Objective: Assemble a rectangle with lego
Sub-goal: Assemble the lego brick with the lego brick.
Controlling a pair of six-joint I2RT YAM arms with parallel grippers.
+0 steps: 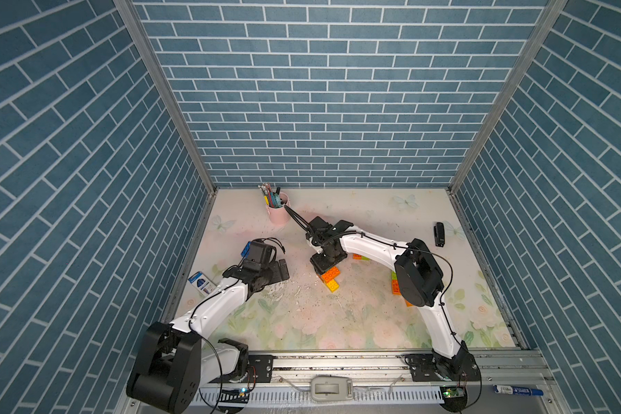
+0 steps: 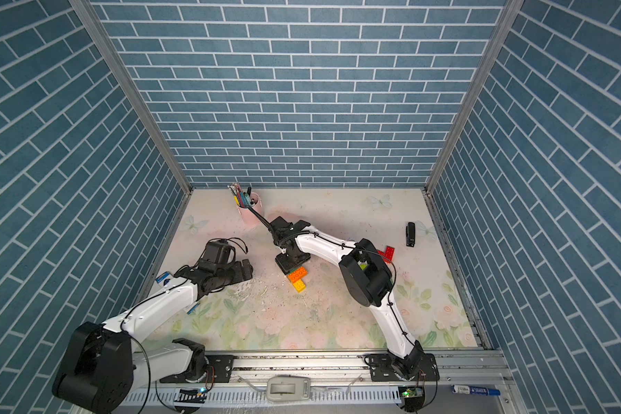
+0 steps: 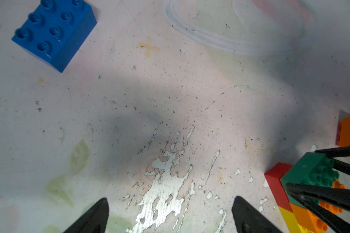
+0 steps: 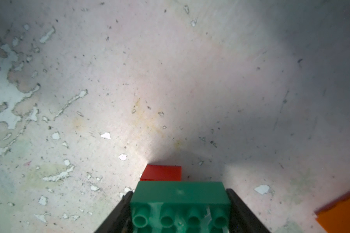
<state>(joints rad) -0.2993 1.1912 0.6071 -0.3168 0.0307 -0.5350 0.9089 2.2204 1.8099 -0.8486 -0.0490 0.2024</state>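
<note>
the right claw (image 4: 180,192) clamped 1 dark green brick (image 4: 178,202) across its length, at mid-table over a cluster of 1 red brick (image 4: 162,172), 1 orange brick (image 1: 330,274) and 1 yellow brick (image 1: 332,286). the left claw (image 3: 171,199) stood wide open, holding nothing, above the worn table (image 1: 302,322). 1 blue brick (image 3: 53,32) lay at 9 o'clock from the cluster, 1 loose red brick (image 2: 388,252) at 3 o'clock.
</note>
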